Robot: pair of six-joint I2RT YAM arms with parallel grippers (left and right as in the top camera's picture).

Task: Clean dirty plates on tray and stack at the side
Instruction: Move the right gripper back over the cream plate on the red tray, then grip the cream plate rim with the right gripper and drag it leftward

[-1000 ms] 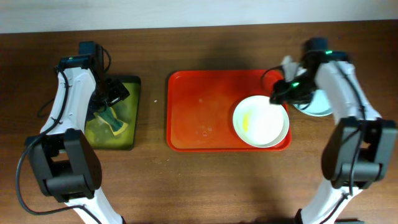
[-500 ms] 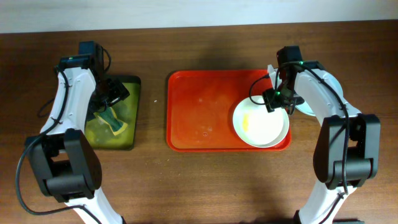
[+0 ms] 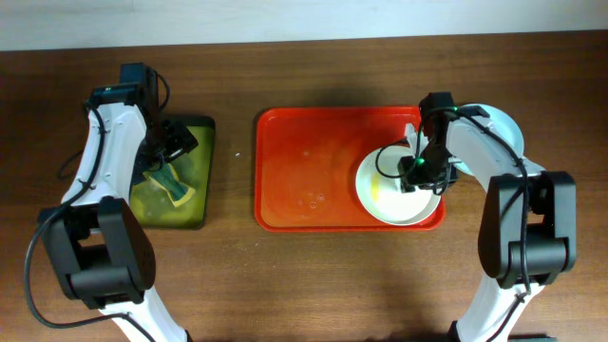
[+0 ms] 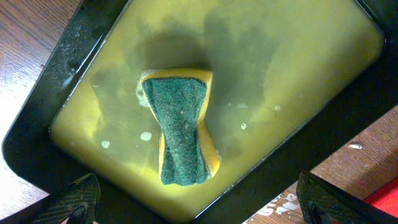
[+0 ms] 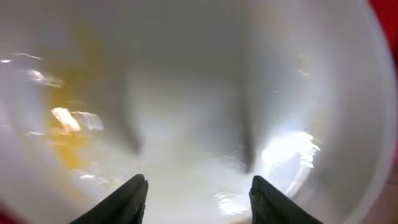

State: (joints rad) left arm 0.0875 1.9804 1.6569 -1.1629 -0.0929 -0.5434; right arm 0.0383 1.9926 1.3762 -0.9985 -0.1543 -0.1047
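The white plate (image 3: 397, 197) lies at the right end of the red tray (image 3: 304, 161), a yellow smear (image 5: 67, 138) on the left part of its bowl. The right end effector (image 5: 199, 194) hangs low over it with fingers apart and nothing between them, centred on the bowl rather than on the rim. To take the plate well it probably needs to shift to the right rim, away from the smear, so one finger goes under the lip and one over, and then lift level so the plate does not slip on the wet glaze. Just right of the tray, on the desk (image 3: 313, 275), a pale blue plate (image 3: 503, 123) shows past the arm; whether there is more than one I cannot tell. At the left, the left end effector (image 4: 198, 200) hovers with fingers wide apart above the sponge (image 4: 180, 130), which floats green side up in yellow liquid in the black tray (image 4: 37, 146); its pinched middle looks the easiest place to grip. The desk is dark brown wood, with a pale wall (image 3: 285, 19) along the far edge.
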